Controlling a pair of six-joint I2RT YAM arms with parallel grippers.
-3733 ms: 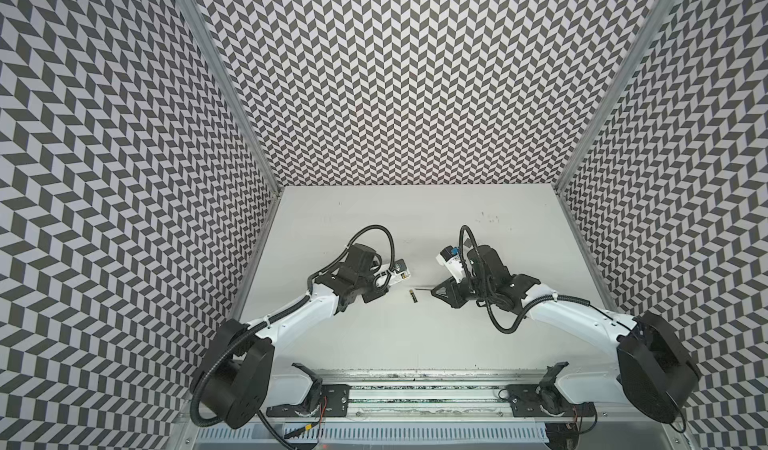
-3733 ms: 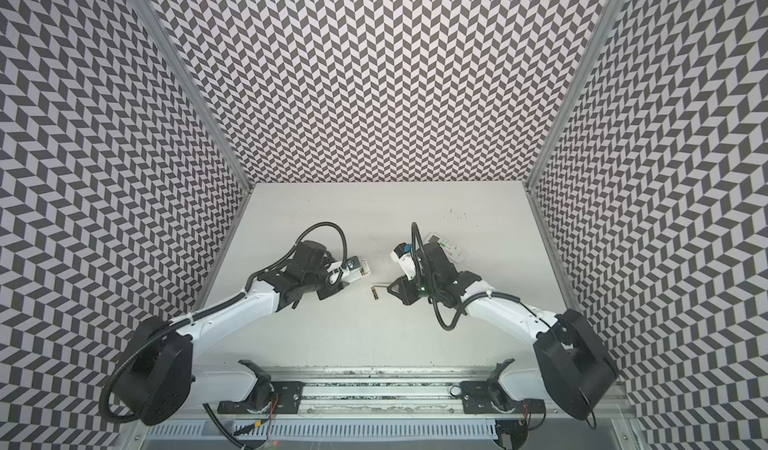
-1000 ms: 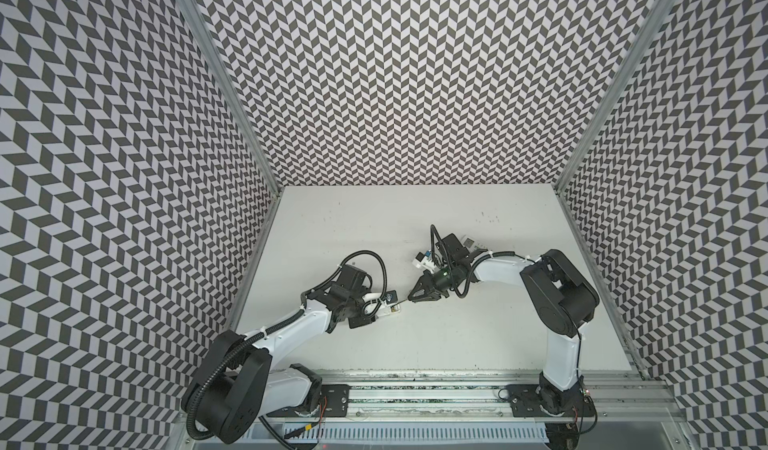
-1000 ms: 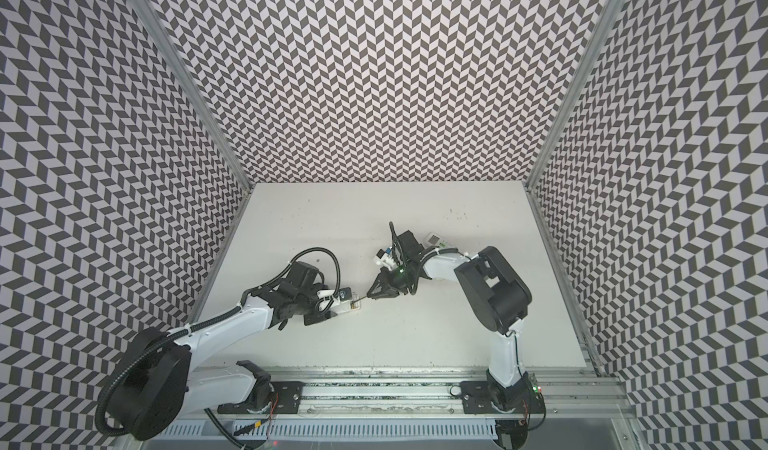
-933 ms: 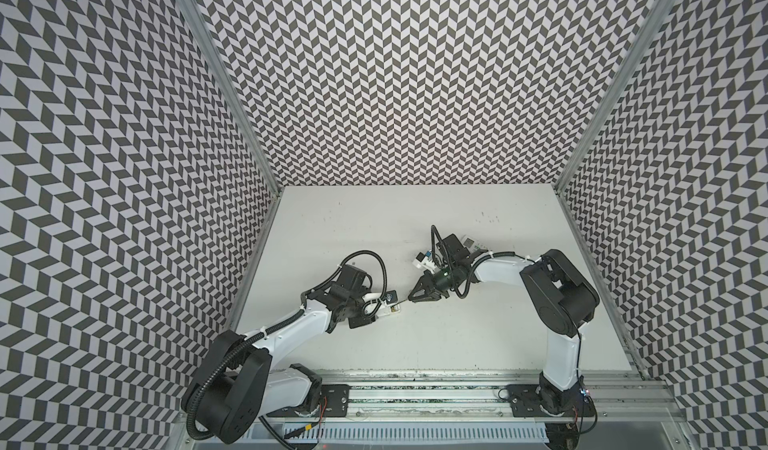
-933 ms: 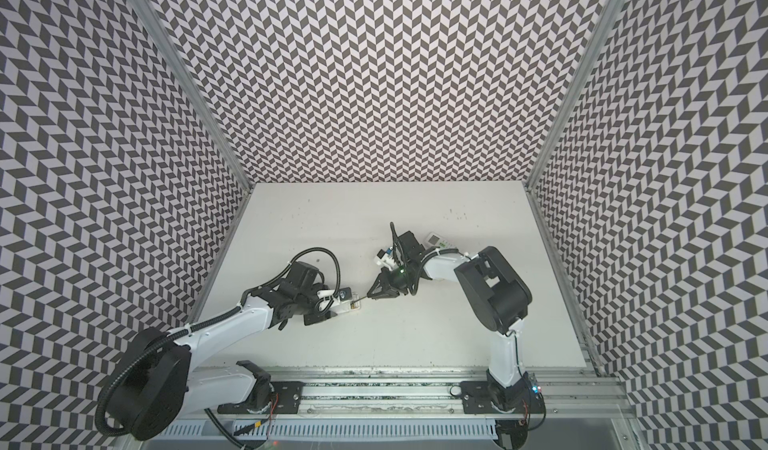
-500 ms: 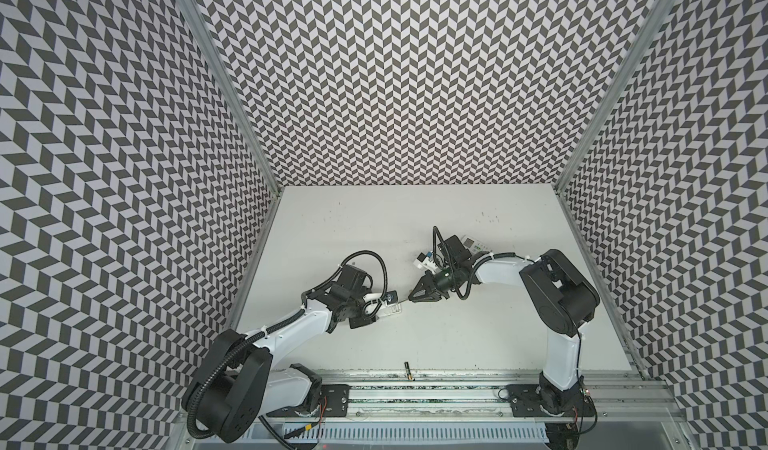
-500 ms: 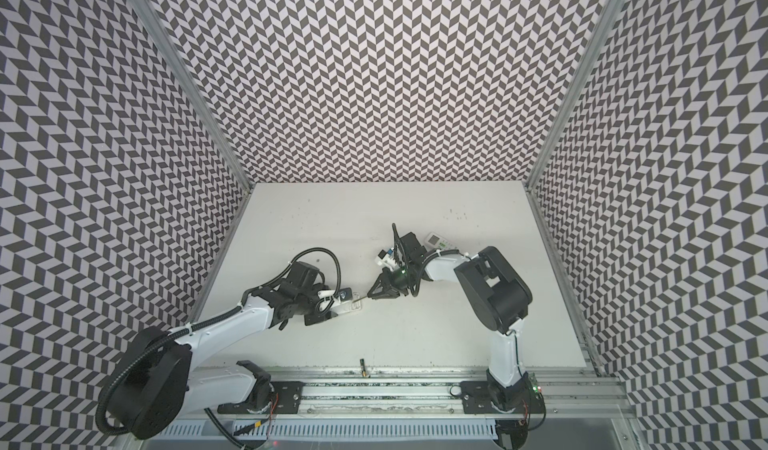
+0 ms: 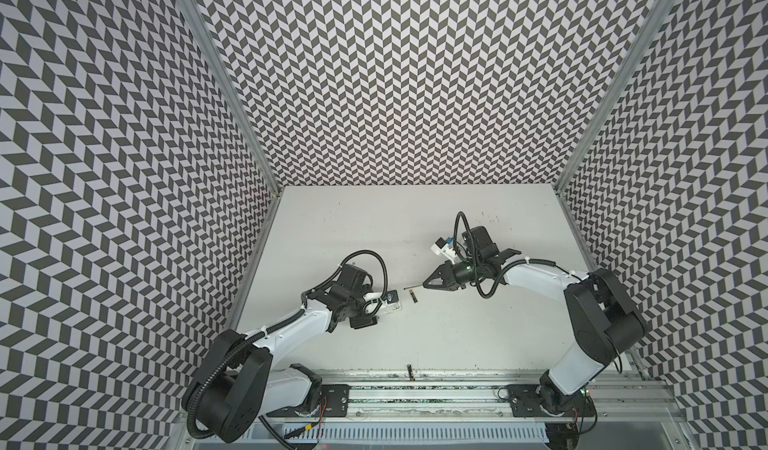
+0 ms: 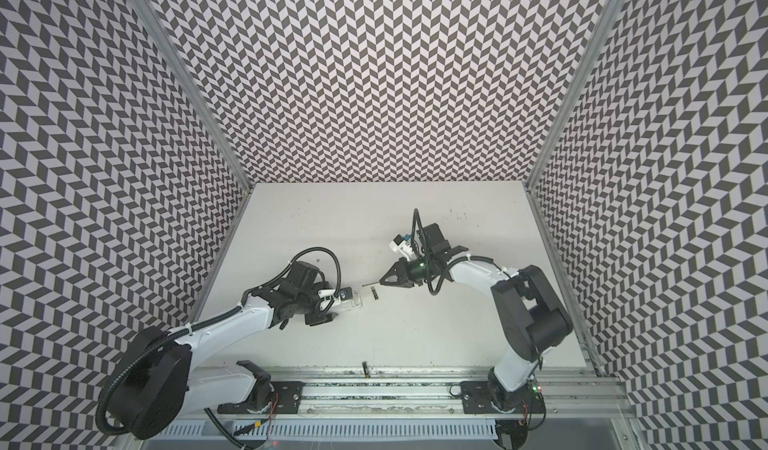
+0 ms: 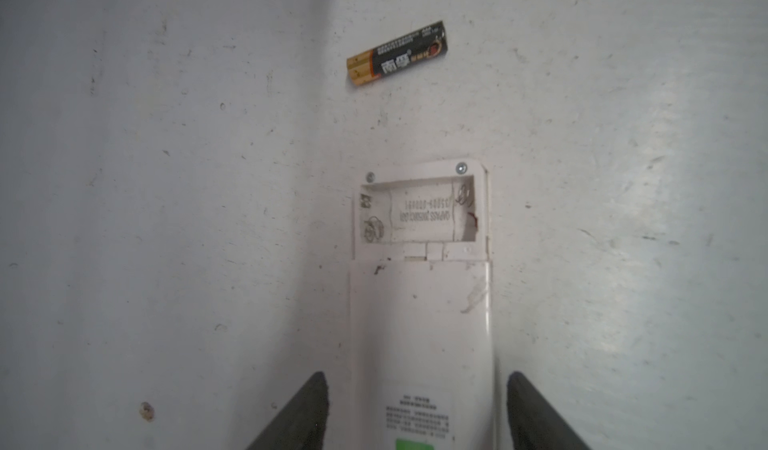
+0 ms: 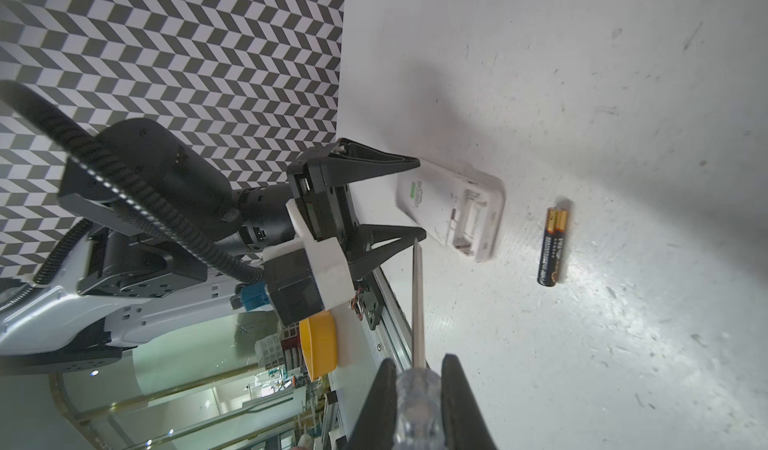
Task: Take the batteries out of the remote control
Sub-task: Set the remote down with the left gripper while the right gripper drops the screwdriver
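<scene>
Since a second ago the left gripper [image 9: 384, 303] has spread its jaws off the remote control [image 9: 394, 301]. The right gripper [image 9: 428, 284] has drawn back toward the right edge. A second battery [image 9: 409, 373] has turned up at the near edge of the table [image 9: 457, 335], against the rail [image 9: 457, 389].

In both top views the remote control lies flat, left of the table's middle. A battery [image 9: 414, 297] lies just past its end, not touching it. The right gripper's screwdriver [image 9: 412, 288] points its tip toward that battery.

The left wrist view shows the remote control [image 11: 419, 302] back side up, with its battery compartment [image 11: 415, 211] uncovered and showing only springs. The left gripper [image 11: 415, 375] stands wide, its fingers [image 11: 299, 414] on either side of the remote control and clear of it. The battery [image 11: 397, 53] rests on the table beyond the compartment end.

In the right wrist view the right gripper [image 12: 417, 385] is clamped narrow on the clear handle of the screwdriver [image 12: 417, 302]. The remote control [image 12: 453, 207] lies between the left gripper's spread fingers, and the battery [image 12: 552, 246] lies just beside it.
</scene>
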